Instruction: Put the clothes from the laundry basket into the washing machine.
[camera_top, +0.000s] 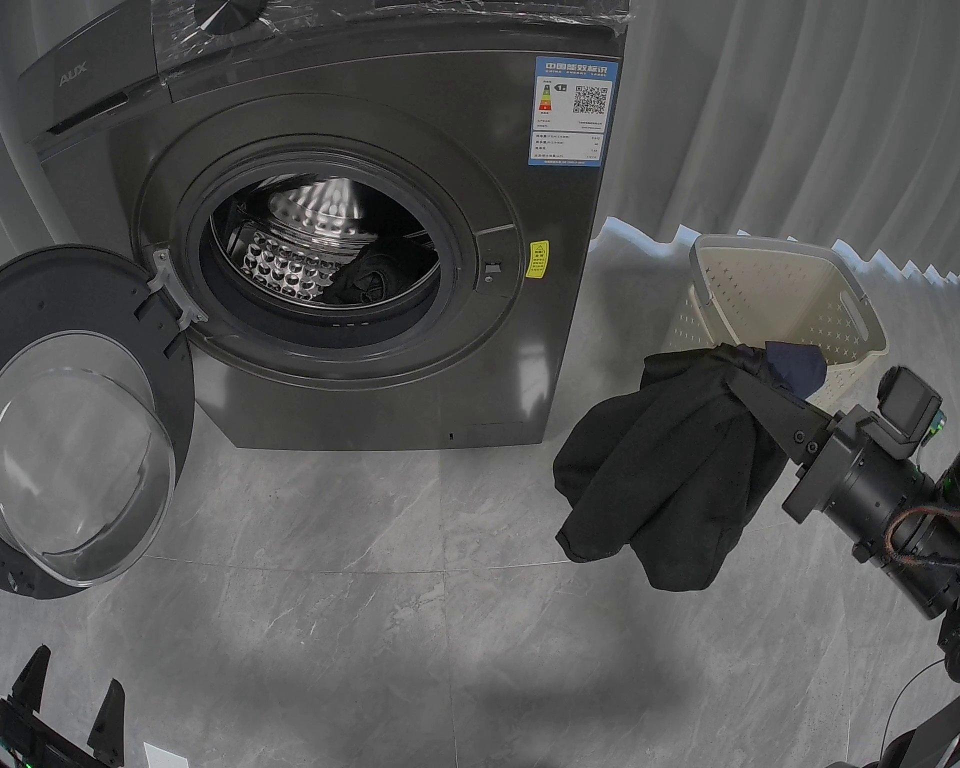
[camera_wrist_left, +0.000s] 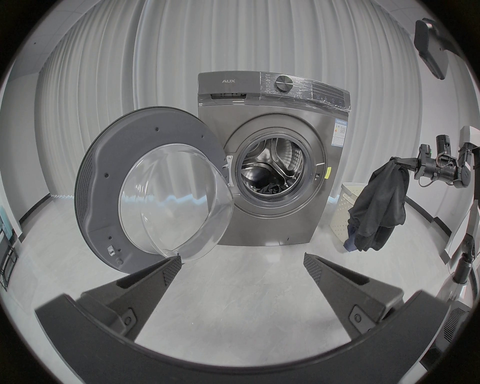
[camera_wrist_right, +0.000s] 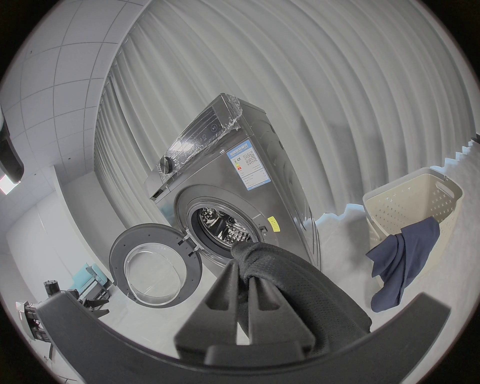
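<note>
Though under way, judged well short of finished.

One washing machine (camera_top: 380, 250): door (camera_top: 80, 420) swung fully open, one dark item (camera_top: 372, 280) lying in the drum, taken as already loaded.

One laundry basket (camera_top: 790, 290): standing on the floor just beside the machine, no other cloth visible inside.

One black garment (camera_top: 670, 470): hanging in the air between basket and machine, pinched at its top fold by the right gripper (camera_top: 750, 385), fingers pressed together on the cloth.

One navy garment (camera_wrist_right: 405, 255): draped over the basket rim, not yet moved.

One left gripper (camera_wrist_left: 241, 260): fingers spread wide, holding nothing, low and well apart from the clothes.

Garments counted: three. Left to do, by estimate: black one into the drum, then the navy one.
</note>
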